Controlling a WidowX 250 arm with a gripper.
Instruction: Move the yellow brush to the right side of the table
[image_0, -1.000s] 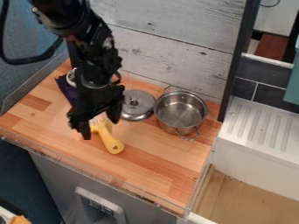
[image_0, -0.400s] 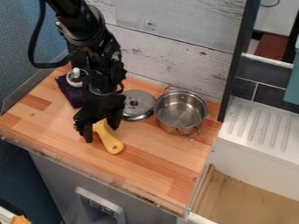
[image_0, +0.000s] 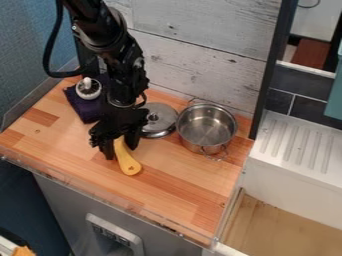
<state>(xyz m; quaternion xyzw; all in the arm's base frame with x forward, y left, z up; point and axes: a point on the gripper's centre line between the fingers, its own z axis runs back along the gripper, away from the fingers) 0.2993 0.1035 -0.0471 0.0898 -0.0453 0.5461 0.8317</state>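
Hanging left of the metal pot (image_0: 206, 127), the black gripper (image_0: 121, 151) holds its jaws apart, seemingly astride the yellow brush (image_0: 127, 163), whose handle lies left of that pot and nearer the camera.

The gripper (image_0: 120, 151) hid the brush's (image_0: 129, 164) far end; the arm (image_0: 125, 62), cut off by the top edge, covered the cloth's (image_0: 83, 107) right part.

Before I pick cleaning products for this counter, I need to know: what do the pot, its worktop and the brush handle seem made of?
Pot: shiny metal, likely stainless steel, judging by its silvery reflections.
Worktop: wood or wood-look laminate, with blocks in varied brown tones.
Brush handle: smooth yellow, probably plastic, though painted wood is possible.
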